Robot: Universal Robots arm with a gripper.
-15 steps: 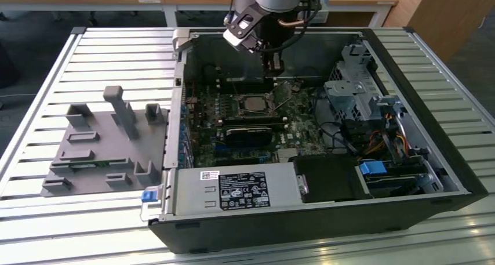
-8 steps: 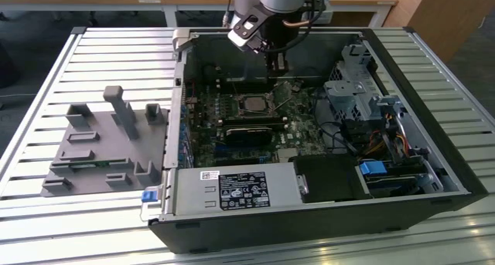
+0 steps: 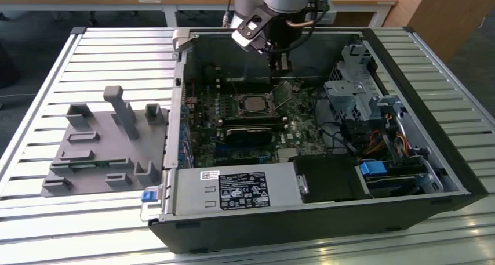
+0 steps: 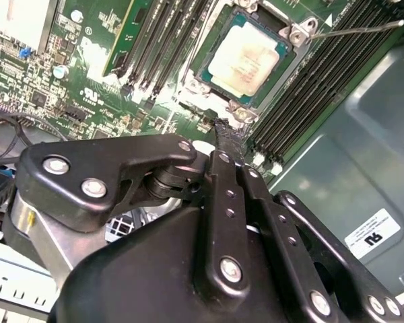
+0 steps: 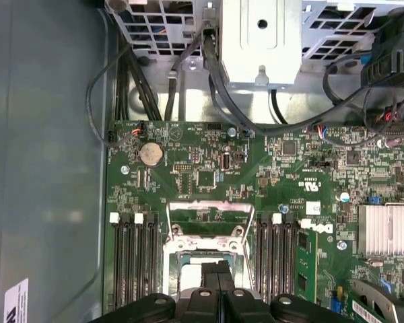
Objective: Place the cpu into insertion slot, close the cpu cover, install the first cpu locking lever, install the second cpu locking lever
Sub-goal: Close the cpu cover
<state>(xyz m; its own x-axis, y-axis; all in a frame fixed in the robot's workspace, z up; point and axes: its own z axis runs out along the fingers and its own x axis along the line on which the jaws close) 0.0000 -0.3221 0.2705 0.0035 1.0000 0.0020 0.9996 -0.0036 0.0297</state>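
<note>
Hovering over the socket area, claw has its fingers pressed together with nothing between them, so it is empty. The tip is near the cover; can't tell if it touches. Cover is flipped up and open, board visible through its window. Cpu lies flat in the slot, metal face up, and looks square to the rim. One lever, a thin rod, stands free beside the slot, not hooked. Memory slots flank the slot on both sides. Farther out are the case and the slatted worktop, with a grey fixture on the exterior view's left.

Judgement: cpu is placed, cover is not yet closed, levers are undone.

Risks:
- The thin cover edge gives a closed tip little purchase. It could slide off and strike the cpu face or the memory slots.
- If the cpu sits slightly off its seat, a cover coming down would press it skew and could bend pins.
- The raised lever could catch the claw links. Space is tight around the slot.
</note>
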